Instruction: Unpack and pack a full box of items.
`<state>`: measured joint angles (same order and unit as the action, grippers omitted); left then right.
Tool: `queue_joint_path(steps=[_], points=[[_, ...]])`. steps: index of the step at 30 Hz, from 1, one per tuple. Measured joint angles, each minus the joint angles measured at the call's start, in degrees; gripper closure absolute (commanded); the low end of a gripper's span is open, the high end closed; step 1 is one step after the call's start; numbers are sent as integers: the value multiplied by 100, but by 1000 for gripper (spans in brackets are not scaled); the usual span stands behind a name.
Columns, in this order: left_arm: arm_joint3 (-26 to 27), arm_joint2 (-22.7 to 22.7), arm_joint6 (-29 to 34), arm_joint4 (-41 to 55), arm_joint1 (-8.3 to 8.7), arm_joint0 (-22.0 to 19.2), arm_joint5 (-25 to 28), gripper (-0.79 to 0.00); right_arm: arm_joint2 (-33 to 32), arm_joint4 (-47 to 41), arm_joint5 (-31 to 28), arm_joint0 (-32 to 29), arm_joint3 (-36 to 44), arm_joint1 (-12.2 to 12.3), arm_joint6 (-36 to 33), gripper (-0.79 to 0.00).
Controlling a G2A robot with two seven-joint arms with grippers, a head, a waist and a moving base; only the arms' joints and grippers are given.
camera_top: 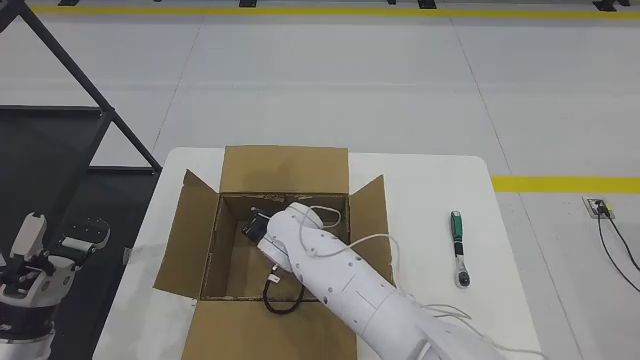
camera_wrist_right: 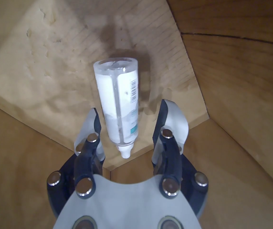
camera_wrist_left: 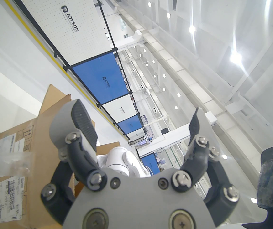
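An open cardboard box [camera_top: 285,168] stands on the white table [camera_top: 430,190]. My right arm [camera_top: 330,280] goes down into it, its gripper [camera_top: 254,227] near the far left of the box's inside. In the right wrist view a clear bottle [camera_wrist_right: 117,96] with white contents and a white cap lies on the box floor by a corner. The right gripper [camera_wrist_right: 129,109] is open, one finger on each side of the bottle's lower half. My left gripper [camera_top: 58,235] sits off the table's left side, open and empty [camera_wrist_left: 139,110], pointing up past the box's labelled side [camera_wrist_left: 38,144].
A ratchet wrench [camera_top: 458,248] with a green handle lies on the table right of the box. A black cable loop [camera_top: 278,303] shows beside the arm at the box's near wall. A black metal frame [camera_top: 60,60] stands to the left of the table.
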<state>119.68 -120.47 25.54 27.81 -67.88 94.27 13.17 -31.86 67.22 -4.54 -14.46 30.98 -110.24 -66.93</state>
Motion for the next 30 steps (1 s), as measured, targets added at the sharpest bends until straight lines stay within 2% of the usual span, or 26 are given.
queue_joint_path(steps=[7, 11, 16, 17, 18, 21, 23, 24, 26, 29, 30], points=[[0, 0, 0, 0, 0, 0, 0, -785, -71, 364, 330, -236, 665, 107, -137, -539], [0, 0, 0, 0, 0, 0, 0, -785, -169, 714, 459, -497, 1411, 256, -345, -542], [0, 0, 0, 0, 0, 0, 0, -785, -407, 1407, 579, -1065, 2786, 548, -758, -520], [0, 0, 0, 0, 0, 0, 0, -785, -463, 1548, 587, -1193, 3057, 604, -825, -563], [0, 0, 0, 0, 0, 0, 0, -785, -544, 1732, 580, -1373, 3421, 678, -904, -653], [0, 0, 0, 0, 0, 0, 0, -785, -760, 2177, 498, -1825, 4338, 845, -1026, -579], [0, 0, 0, 0, 0, 0, 0, -785, -886, 2413, 422, -2077, 4846, 925, -1072, -625], [0, 0, 0, 0, 0, 0, 0, -785, -962, 2542, 368, -2217, 5145, 966, -1095, -680], [0, 0, 0, 0, 0, 0, 0, -785, -1052, 2708, 326, -2372, 5547, 1004, -1091, -668], [0, 0, 0, 0, 0, 0, 0, -785, -1108, 2963, 331, -2541, 6110, 1026, -1018, -785], [0, 0, 0, 0, 0, 0, 0, -785, -1127, 3063, 385, -2608, 6313, 1029, -985, -785]])
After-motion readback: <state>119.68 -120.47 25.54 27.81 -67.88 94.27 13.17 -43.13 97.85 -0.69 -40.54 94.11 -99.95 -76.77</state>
